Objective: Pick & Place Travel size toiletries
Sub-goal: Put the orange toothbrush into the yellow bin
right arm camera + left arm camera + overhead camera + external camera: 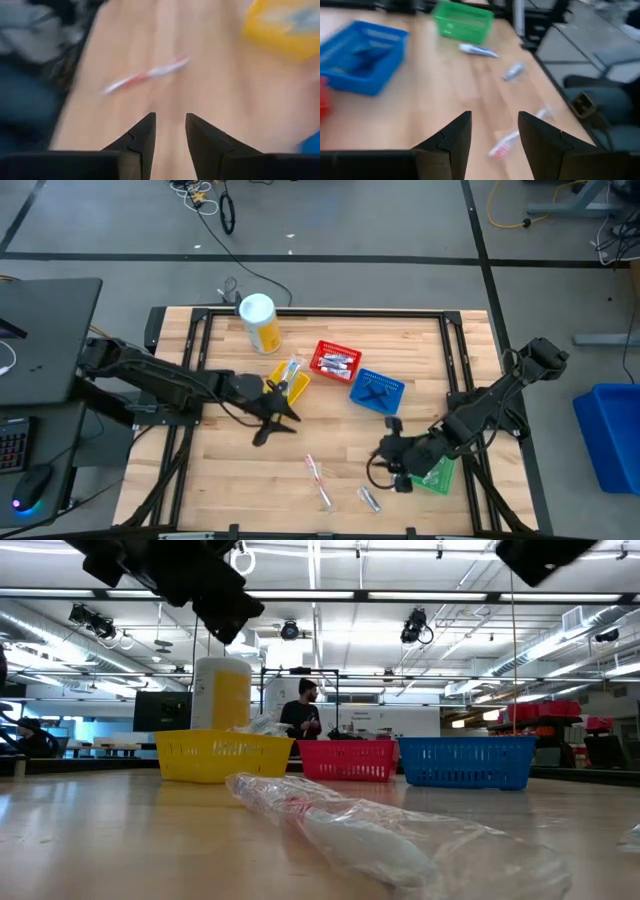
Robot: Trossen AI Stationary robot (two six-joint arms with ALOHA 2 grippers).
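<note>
slim clear-wrapped red-and-white toothbrush [319,478] lies loose on the wooden table [230,470], front middle | small white tube [369,499] just beside it | left gripper [285,412] near yellow mesh basket [297,384], fingers apart, empty | right gripper [386,448] by green mesh basket [438,476], gap narrow, empty

Grey floor [400,220], ceiling strip lights [315,570]

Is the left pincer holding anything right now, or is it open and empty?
Open and empty. The left pincer shows a clear gap between its fingers, with the table and the wrapped toothbrush behind it.
</note>
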